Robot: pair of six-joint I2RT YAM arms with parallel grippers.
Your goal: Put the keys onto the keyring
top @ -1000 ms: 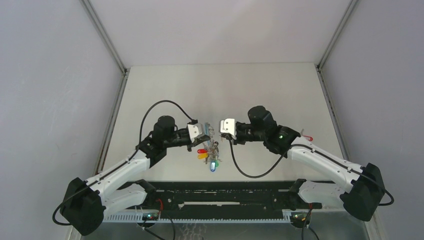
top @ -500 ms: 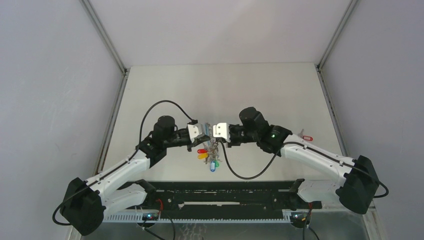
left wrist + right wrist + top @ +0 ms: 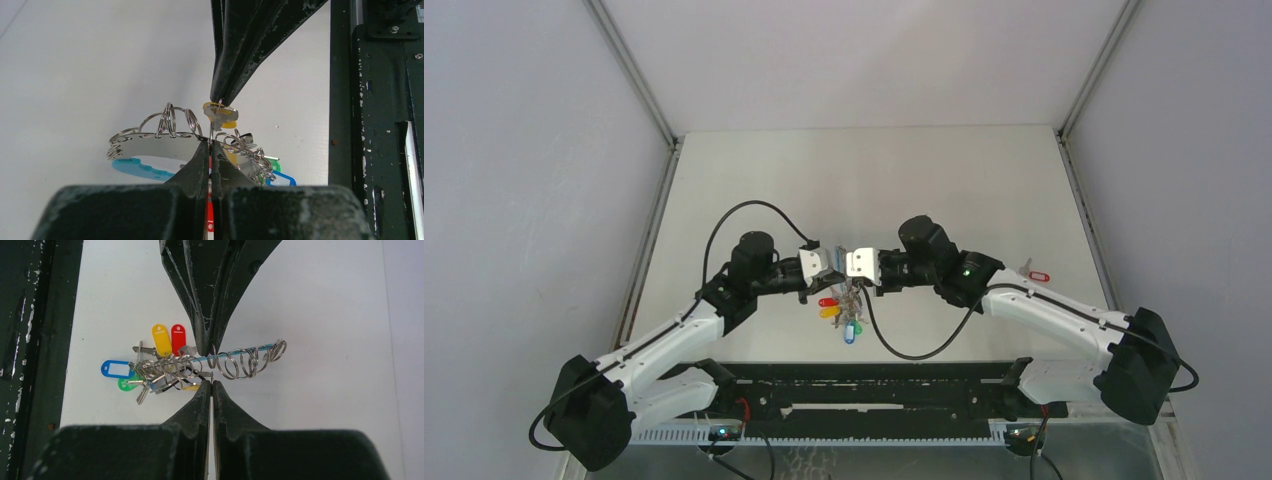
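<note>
The keyring [image 3: 155,145], a grey loop with a cyan section [image 3: 137,167], hangs above the table with my left gripper [image 3: 210,142] shut on its rim. Several wire rings [image 3: 245,362] and a bunch of tagged keys [image 3: 155,371] are strung along it. My right gripper [image 3: 211,384] is shut on the small ring of an orange-yellow tagged key [image 3: 221,113] and holds it right at the loop's rim, tip to tip with the left gripper. In the top view the left gripper [image 3: 836,270] and the right gripper [image 3: 851,272] meet over the bunch [image 3: 842,310]. A red-tagged key [image 3: 1036,275] lies on the table at the right.
The black rail [image 3: 874,395] with the arm bases runs along the near edge, and it shows as a dark frame [image 3: 380,100] in the left wrist view. Grey walls [image 3: 524,200] enclose the white table on the left, right and back.
My right gripper has moved left with the orange-yellow tagged key until it meets the left gripper at the keyring. The left arm and the keyring have stayed put.
</note>
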